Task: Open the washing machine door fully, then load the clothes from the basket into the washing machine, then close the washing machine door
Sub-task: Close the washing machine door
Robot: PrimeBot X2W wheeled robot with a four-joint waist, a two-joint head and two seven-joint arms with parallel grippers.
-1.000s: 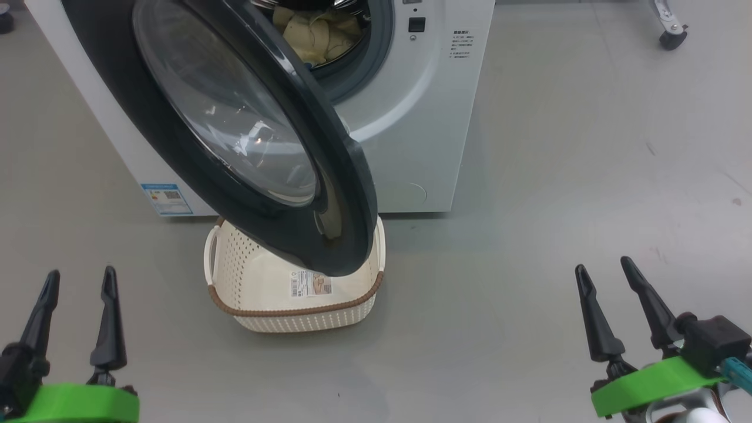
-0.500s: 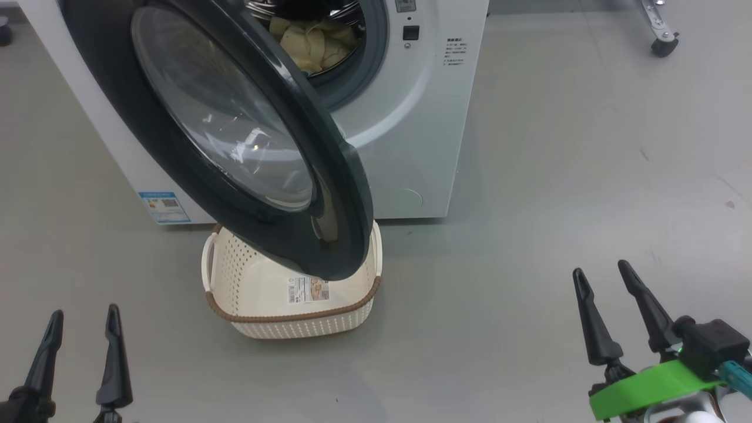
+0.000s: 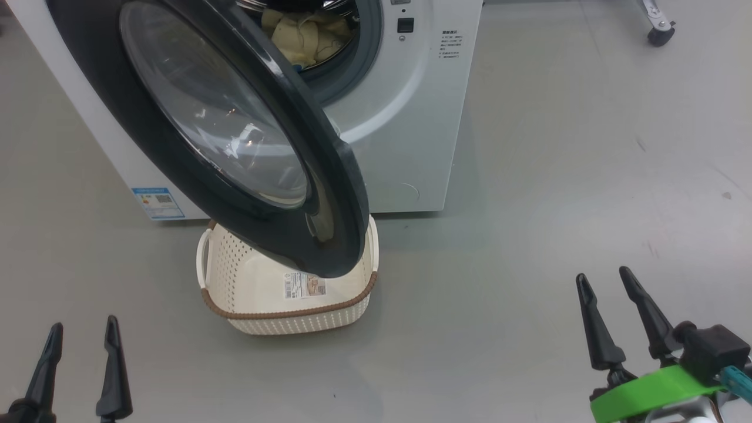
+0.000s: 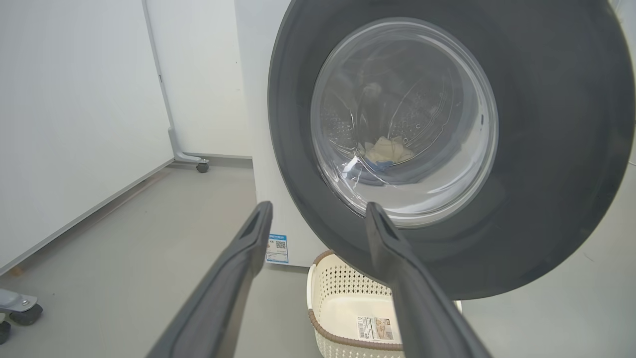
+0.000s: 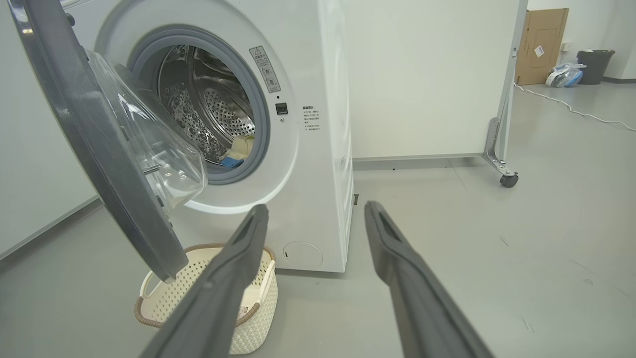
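The white washing machine (image 3: 411, 129) (image 5: 318, 164) stands ahead with its black-rimmed door (image 3: 235, 135) (image 4: 546, 149) (image 5: 99, 164) swung partly out over the cream basket (image 3: 235, 288) (image 4: 338, 318) (image 5: 159, 303) on the floor. Inside the basket I see just a label. Pale yellow clothes (image 3: 305, 35) (image 4: 387, 149) lie in the drum, with a blue piece (image 5: 231, 161) beside them. My left gripper (image 3: 79, 335) (image 4: 318, 214) is open at the lower left, well short of the door. Off to the lower right, my right gripper (image 3: 605, 276) (image 5: 315, 211) is open and holds nothing.
A white partition panel on castor wheels (image 5: 509, 179) stands right of the machine, another panel with a castor (image 4: 201, 166) to its left. A cardboard box (image 5: 541, 44) and a bin (image 5: 594, 64) sit far back right. Grey floor (image 3: 558, 176) stretches around the basket.
The whole head view has shifted, so the camera moved. The left gripper has sunk lower in that view; its green mount has dropped out of frame. Door and basket stand as before.
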